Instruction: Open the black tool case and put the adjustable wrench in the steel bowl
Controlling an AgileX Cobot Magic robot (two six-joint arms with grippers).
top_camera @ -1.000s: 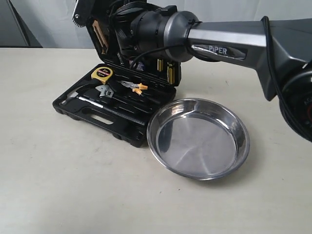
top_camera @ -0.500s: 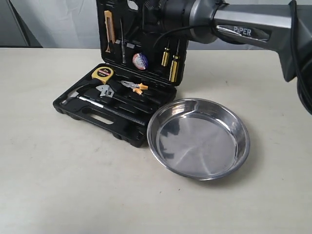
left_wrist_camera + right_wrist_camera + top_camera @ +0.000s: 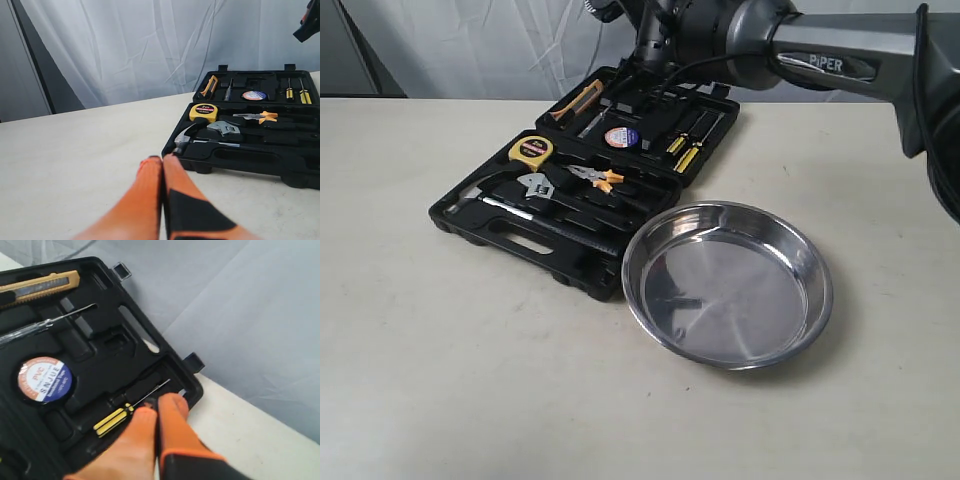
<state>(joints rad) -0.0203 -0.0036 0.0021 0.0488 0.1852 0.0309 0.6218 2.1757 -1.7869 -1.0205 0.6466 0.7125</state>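
A yellow tape measure [image 3: 530,150] lay just beside orange-handled pliers [image 3: 598,178], with a hammer [image 3: 505,208] nearer the counter's [image 3: 470,380] near edge. Toward the far edge lay an orange utility knife [image 3: 576,102], a round roll of tape [image 3: 619,137] and two yellow-handled screwdrivers [image 3: 685,150]. A white cloth [image 3: 470,45] hung behind.

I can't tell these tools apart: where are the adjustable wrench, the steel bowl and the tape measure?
adjustable wrench [image 3: 534,186]: exterior view, silver jaw head.
steel bowl [image 3: 740,300]: exterior view, bare floor.
tape measure [image 3: 530,150]: exterior view, top face.
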